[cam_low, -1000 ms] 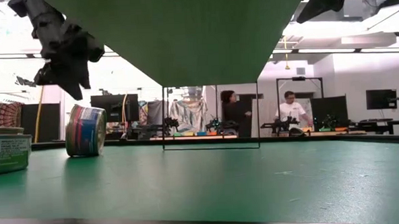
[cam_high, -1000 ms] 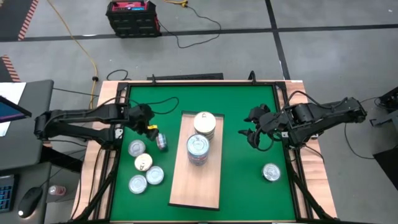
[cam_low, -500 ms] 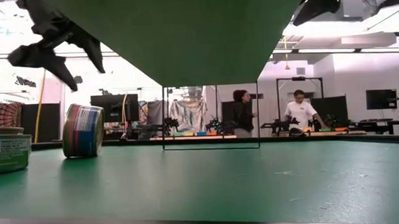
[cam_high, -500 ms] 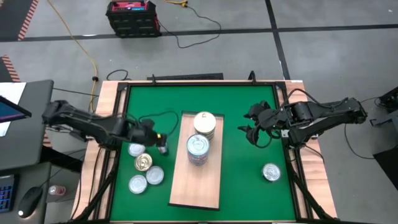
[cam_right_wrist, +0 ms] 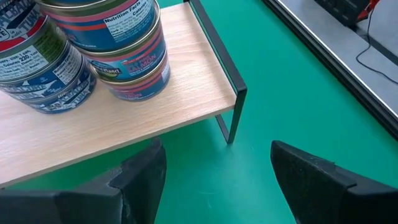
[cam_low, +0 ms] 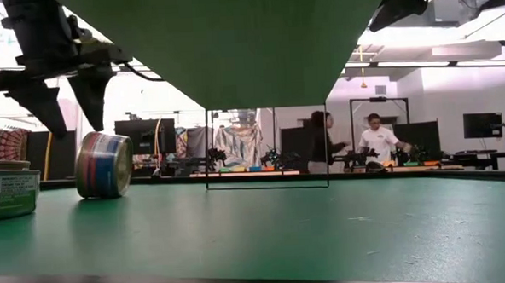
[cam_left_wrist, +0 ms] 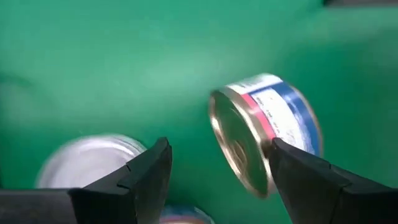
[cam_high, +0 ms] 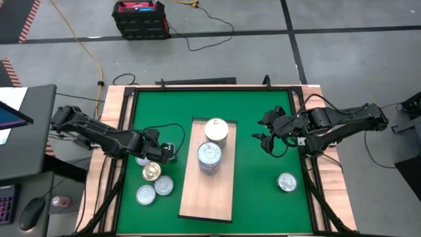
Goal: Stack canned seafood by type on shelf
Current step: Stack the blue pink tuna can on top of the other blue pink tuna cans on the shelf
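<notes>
**Left claw spread wide over a tin lying on its edge**

We look down on a green mat [cam_high: 256, 125]. At its centre lies the long pale wooden shelf board [cam_high: 197, 197], carrying two stacks of short round metal tins [cam_high: 210, 158], one at 12 o'clock of the other.

At 9 o'clock of the shelf, our left gripper [cam_high: 164, 153] hangs with its fingers [cam_left_wrist: 140, 174] spread wide, holding nothing. Just beside it a blue-and-red labelled tin [cam_left_wrist: 264, 140] stands on its rim on the mat. Four more tins [cam_high: 152, 172] lie flat at 7 o'clock.

Our right gripper [cam_high: 264, 139] hovers at 3 o'clock of the shelf, also wide and empty. A lone silver tin [cam_high: 287, 182] sits at 5 o'clock.
</notes>
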